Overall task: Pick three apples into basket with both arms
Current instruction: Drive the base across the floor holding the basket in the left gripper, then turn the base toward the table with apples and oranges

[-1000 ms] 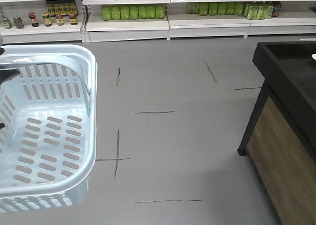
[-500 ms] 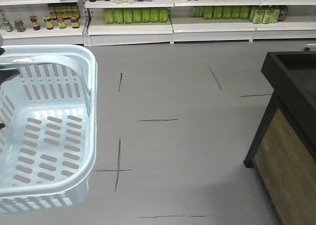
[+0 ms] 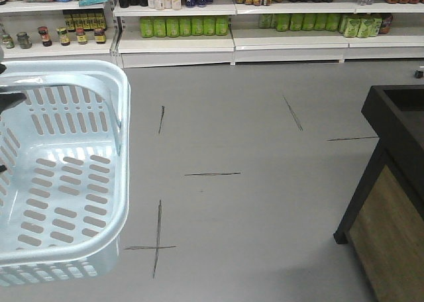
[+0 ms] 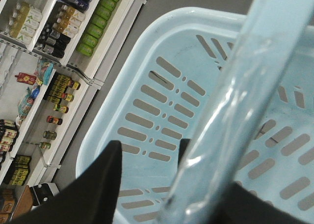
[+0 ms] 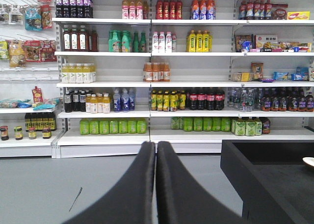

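The pale blue basket [image 3: 63,176] hangs at the left of the front view, above the grey floor, and nothing lies in it. In the left wrist view its swing handle [image 4: 235,101] runs up between the dark fingers [image 4: 98,184] of my left gripper [image 4: 152,148], which holds it. The basket's slotted wall [image 4: 162,111] lies below. My right gripper [image 5: 156,145] is shut with nothing in it and points at the shelves. No apples show in any view.
A black stand with a wood-panelled side [image 3: 391,202] is at the right, also seen as the black stand [image 5: 270,175] in the right wrist view. Store shelves with bottles and jars [image 3: 185,27] line the back. Grey floor with dark scuff marks [image 3: 212,175] lies between.
The floor marks have slid down the front view and the black stand has slid right and down, while more shelf shows at the top. The basket keeps its place in the view.
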